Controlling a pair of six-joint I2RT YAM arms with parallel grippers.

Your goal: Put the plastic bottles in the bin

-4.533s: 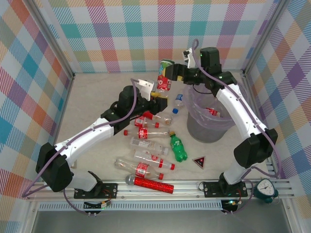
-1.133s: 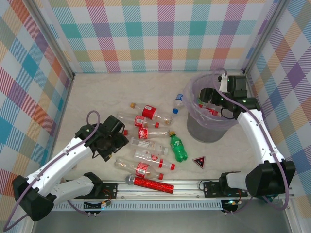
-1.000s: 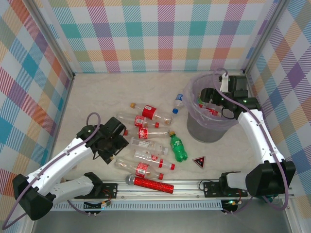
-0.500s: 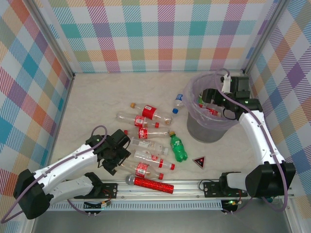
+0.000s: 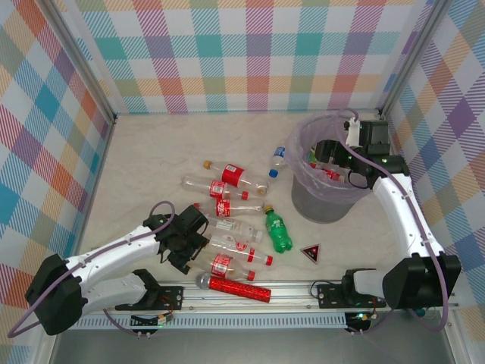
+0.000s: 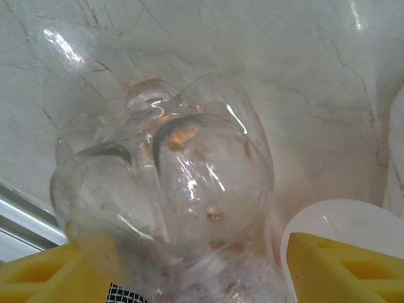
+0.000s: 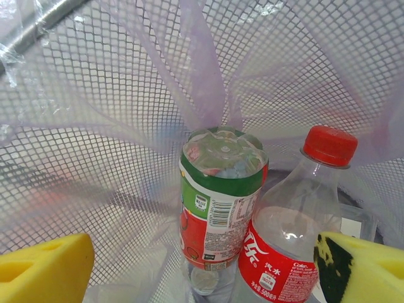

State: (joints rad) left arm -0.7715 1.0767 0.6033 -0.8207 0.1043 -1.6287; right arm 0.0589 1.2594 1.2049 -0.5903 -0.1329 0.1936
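Several plastic bottles lie mid-table: a blue-capped one [image 5: 278,161], red-labelled ones [image 5: 235,176] [image 5: 227,208] and a green one [image 5: 277,230]. My left gripper [image 5: 190,252] is low by the nearest clear bottle [image 5: 221,265]. In the left wrist view that bottle's rounded base [image 6: 164,189] sits between the yellow fingers [image 6: 341,268], with a thin gap on the right side; left gripper [image 6: 189,274] open around it. My right gripper [image 5: 322,154] hangs open over the bin [image 5: 303,199]. Below it, inside the bin's mesh wall [image 7: 95,126], stand a green-and-red labelled bottle [image 7: 221,208] and a red-capped bottle [image 7: 290,246]; right gripper [image 7: 202,271] holds nothing.
A red glittery microphone [image 5: 231,287] lies along the near rail, just in front of the left gripper. A small dark triangle [image 5: 311,252] sits below the bin. Checked walls close in the table on three sides.
My left arm has swung back toward the near edge and lowered onto the nearest clear bottle, its jaws narrowing around the base. The right arm has moved right and down over the bin.
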